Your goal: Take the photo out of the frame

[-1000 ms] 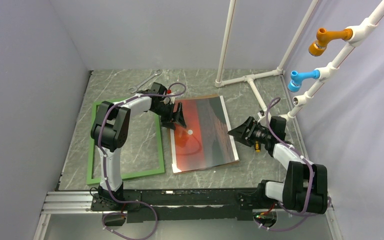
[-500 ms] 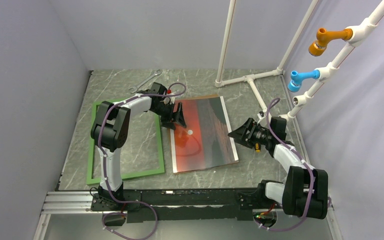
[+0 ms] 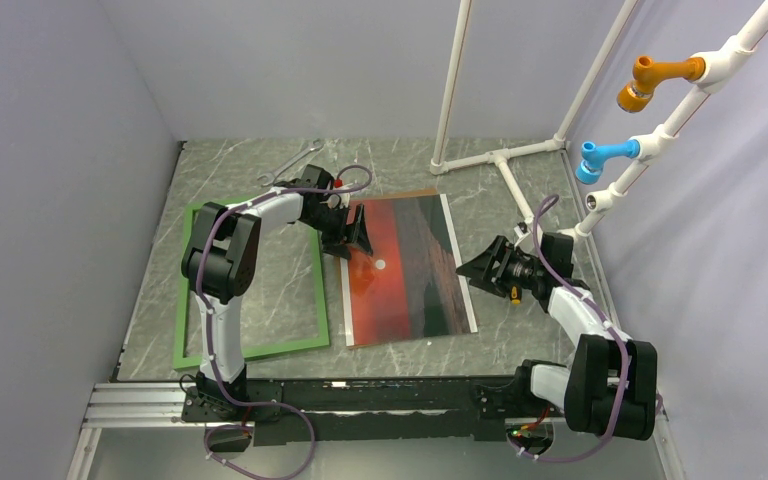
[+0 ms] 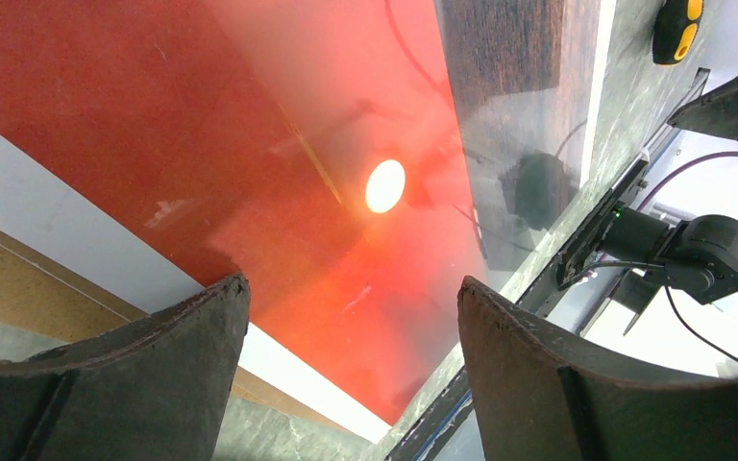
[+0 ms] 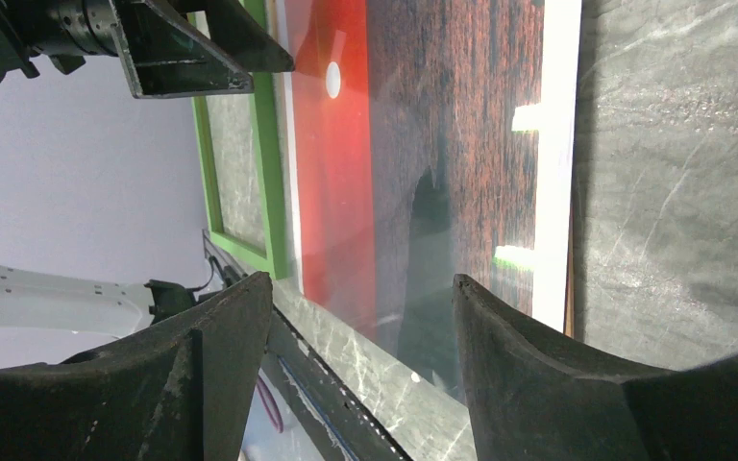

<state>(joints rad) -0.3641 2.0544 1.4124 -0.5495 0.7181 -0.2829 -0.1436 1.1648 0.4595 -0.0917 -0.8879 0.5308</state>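
— Photo (image 3: 405, 268): lying where?
— Lying flat and face up at the centre of the overhead view, on the table (image 3: 520, 330), covering a brown backing board (image 3: 400, 193) showing only as a sliver along the upper and left edges. Sitting outside the frame (image 3: 250, 350), just right of it, running close beside its green right rail.
— Left gripper (image 3: 360, 236): doing what?
— Hanging over the photo's upper left part, fingers (image 4: 183, 355) spread wide, gripping nothing. Touching the print or not: impossible to tell.
— Right gripper (image 3: 465, 267)?
— Pointing at the photo's right edge from right of centre, fingers (image 5: 528, 365) likewise spread wide, clasping nothing, reaching over the white border.
— Anything else lying about?
— Wrench (image 3: 290, 165) resting at the upper left; yellow-and-black screwdriver (image 3: 513, 292) lying beneath the right wrist.
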